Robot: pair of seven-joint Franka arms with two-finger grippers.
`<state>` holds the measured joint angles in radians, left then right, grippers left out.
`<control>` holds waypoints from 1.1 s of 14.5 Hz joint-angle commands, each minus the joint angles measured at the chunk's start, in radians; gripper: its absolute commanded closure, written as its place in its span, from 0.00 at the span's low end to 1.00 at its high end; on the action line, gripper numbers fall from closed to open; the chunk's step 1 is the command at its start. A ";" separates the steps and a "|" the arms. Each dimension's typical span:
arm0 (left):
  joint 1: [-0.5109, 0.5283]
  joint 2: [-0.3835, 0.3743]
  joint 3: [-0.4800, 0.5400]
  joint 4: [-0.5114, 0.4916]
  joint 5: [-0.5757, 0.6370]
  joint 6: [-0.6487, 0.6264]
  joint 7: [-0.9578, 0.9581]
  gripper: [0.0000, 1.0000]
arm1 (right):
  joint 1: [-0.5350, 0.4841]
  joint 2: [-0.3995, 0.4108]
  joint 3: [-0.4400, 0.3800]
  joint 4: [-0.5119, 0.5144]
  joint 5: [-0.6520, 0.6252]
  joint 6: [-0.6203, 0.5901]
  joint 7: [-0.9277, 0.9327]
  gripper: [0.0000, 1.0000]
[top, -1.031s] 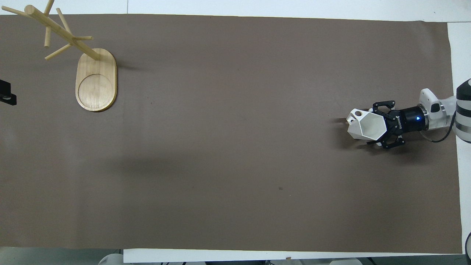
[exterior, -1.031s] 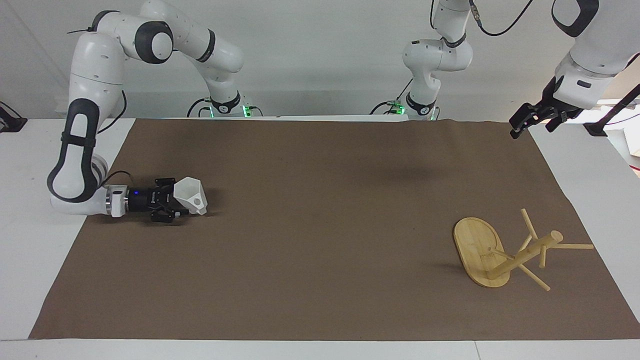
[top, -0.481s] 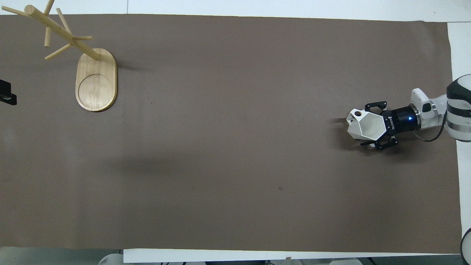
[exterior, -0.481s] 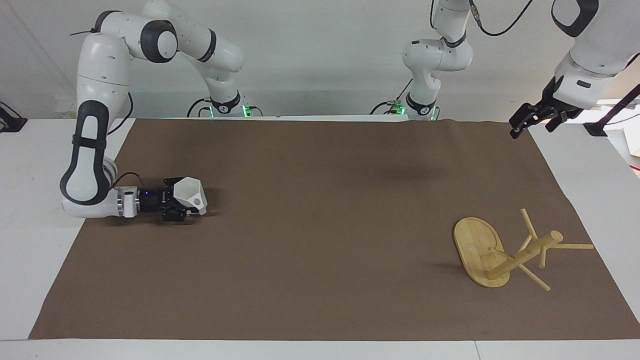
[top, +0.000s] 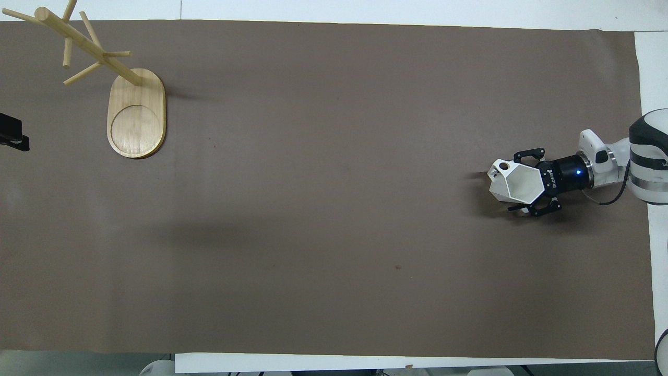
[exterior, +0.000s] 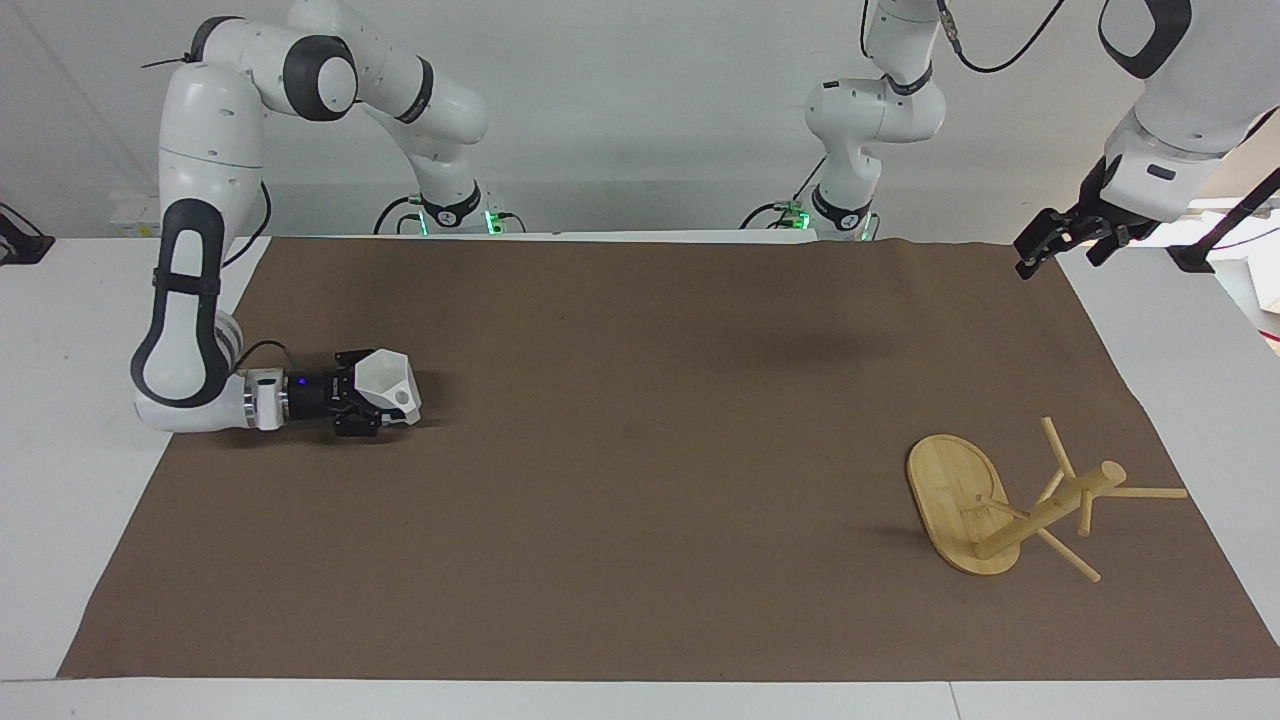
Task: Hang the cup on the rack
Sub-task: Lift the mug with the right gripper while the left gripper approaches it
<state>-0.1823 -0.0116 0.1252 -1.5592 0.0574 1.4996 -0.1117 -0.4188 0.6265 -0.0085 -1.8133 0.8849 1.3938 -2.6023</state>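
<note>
The white faceted cup (exterior: 388,380) is at the right arm's end of the brown mat, mouth up, its handle hole pointing away from the wrist. My right gripper (exterior: 372,405) lies level and is open around the cup, low at the mat; I cannot tell if the cup touches it. In the overhead view the cup (top: 516,180) sits between the gripper's (top: 524,183) fingers. The bamboo rack (exterior: 1010,505) stands on its oval base (top: 135,112) at the left arm's end, farther from the robots. My left gripper (exterior: 1058,258) hangs open and empty, high over the mat's edge.
The brown mat (exterior: 640,480) covers most of the white table (exterior: 60,420). The rack's pegs (top: 78,47) stick out in several directions from its post. Only the left gripper's tip (top: 11,137) shows at the overhead view's edge.
My right gripper has shifted slightly toward the middle of the mat with the cup in it, and its wrist has moved in over the mat. The left gripper has barely moved.
</note>
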 commanded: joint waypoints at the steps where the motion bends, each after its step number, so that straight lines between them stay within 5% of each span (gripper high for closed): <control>1: -0.049 -0.041 -0.002 -0.061 -0.026 0.079 -0.075 0.00 | 0.014 -0.037 -0.001 -0.035 0.026 0.013 -0.025 0.36; 3: -0.112 -0.034 -0.002 -0.062 -0.036 0.088 -0.118 0.00 | 0.015 -0.053 -0.001 -0.032 0.025 0.014 -0.024 0.63; 5: -0.208 -0.021 -0.002 -0.062 -0.036 0.135 -0.237 0.00 | 0.018 -0.067 -0.002 -0.032 0.023 0.016 -0.021 0.78; 9: -0.376 0.036 -0.001 -0.029 -0.039 0.211 -0.411 0.00 | 0.089 -0.067 -0.001 -0.032 0.093 0.062 0.057 0.79; 16: -0.502 0.197 -0.001 0.112 -0.074 0.214 -0.591 0.00 | 0.385 -0.114 -0.001 -0.032 0.396 0.293 0.299 0.79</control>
<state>-0.6469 0.1205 0.1071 -1.5146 -0.0041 1.7141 -0.6552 -0.0918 0.5499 -0.0052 -1.8174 1.2117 1.6316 -2.3652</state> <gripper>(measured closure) 0.000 0.203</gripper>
